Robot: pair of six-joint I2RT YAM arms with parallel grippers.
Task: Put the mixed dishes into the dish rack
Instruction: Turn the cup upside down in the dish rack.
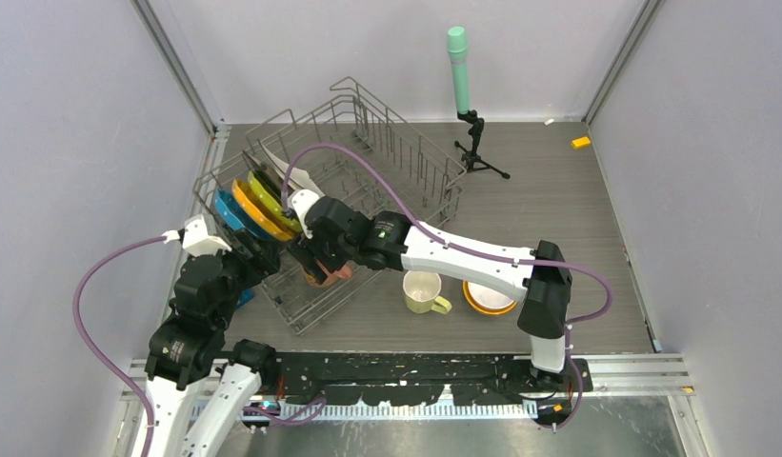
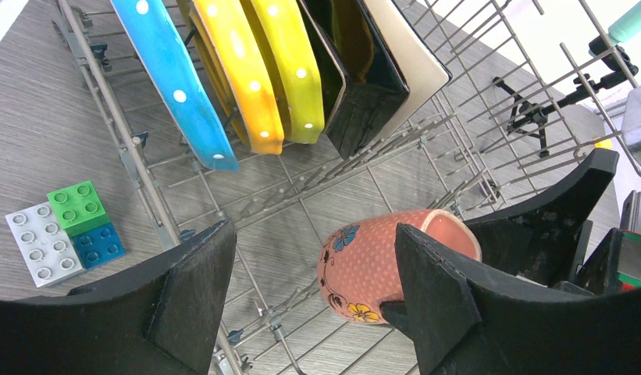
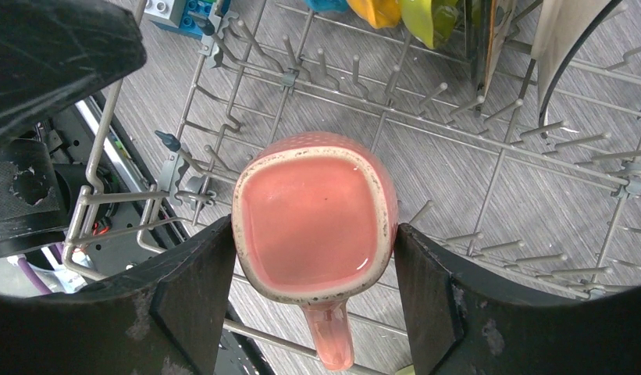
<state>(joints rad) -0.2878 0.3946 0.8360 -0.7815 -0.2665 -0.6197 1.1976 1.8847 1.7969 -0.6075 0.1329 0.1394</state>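
Note:
A pink mug (image 3: pixel 313 219) with painted flowers (image 2: pixel 364 266) is tilted low over the near end of the dish rack (image 1: pixel 406 162). My right gripper (image 3: pixel 311 234) is shut on it, one finger pressing each side of its rim, the handle pointing back between them. My left gripper (image 2: pixel 313 234) hovers open just left of the mug, with nothing between its fingers. Blue (image 2: pixel 176 78), orange (image 2: pixel 235 70) and yellow-green (image 2: pixel 290 62) dotted plates and a white square plate (image 2: pixel 411 55) stand on edge in the rack. A pale-yellow mug (image 1: pixel 423 291) and an orange bowl (image 1: pixel 489 297) sit on the table.
A green-topped cylinder on a black tripod (image 1: pixel 459 71) stands behind the rack. Toy building blocks (image 2: pixel 63 230) lie on the table left of the rack. A small orange piece (image 1: pixel 581 143) lies at the far right. Both arms crowd the rack's near corner.

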